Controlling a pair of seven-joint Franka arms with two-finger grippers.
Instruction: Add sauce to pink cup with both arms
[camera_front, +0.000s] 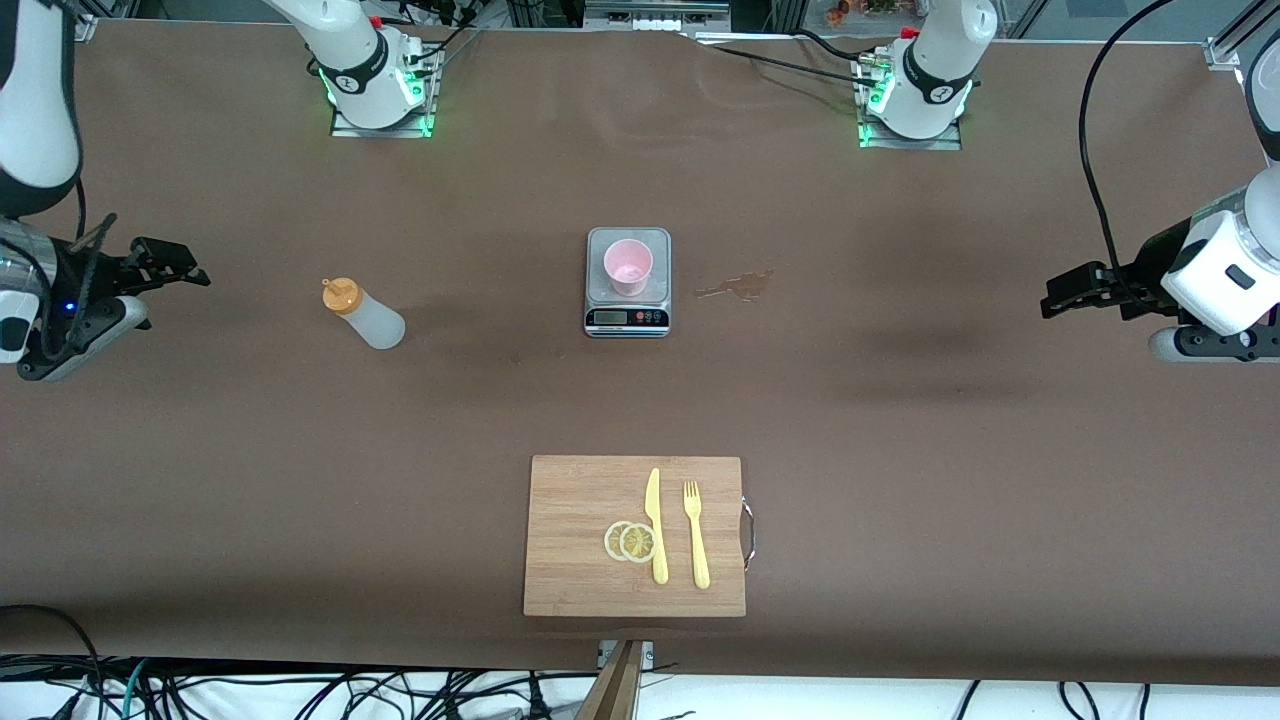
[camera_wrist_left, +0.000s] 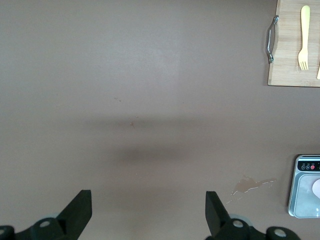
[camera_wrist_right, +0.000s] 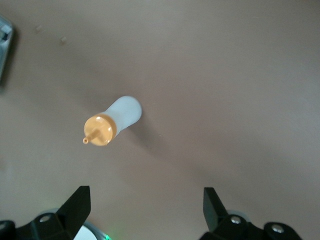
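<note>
The pink cup (camera_front: 628, 266) stands on a steel kitchen scale (camera_front: 627, 312) at the table's middle. The sauce bottle (camera_front: 364, 313), translucent white with an orange nozzle cap, stands on the table toward the right arm's end; it also shows in the right wrist view (camera_wrist_right: 114, 122). My right gripper (camera_front: 180, 266) is open and empty, up in the air at the right arm's end of the table, apart from the bottle. My left gripper (camera_front: 1062, 296) is open and empty, up over the left arm's end. In both wrist views the jaws stand wide apart with only bare table between them.
A wooden cutting board (camera_front: 580, 530) lies near the front edge with lemon slices (camera_front: 630, 541), a yellow knife (camera_front: 656, 525) and a yellow fork (camera_front: 695, 533) on it. A small wet stain (camera_front: 738, 286) lies beside the scale toward the left arm's end.
</note>
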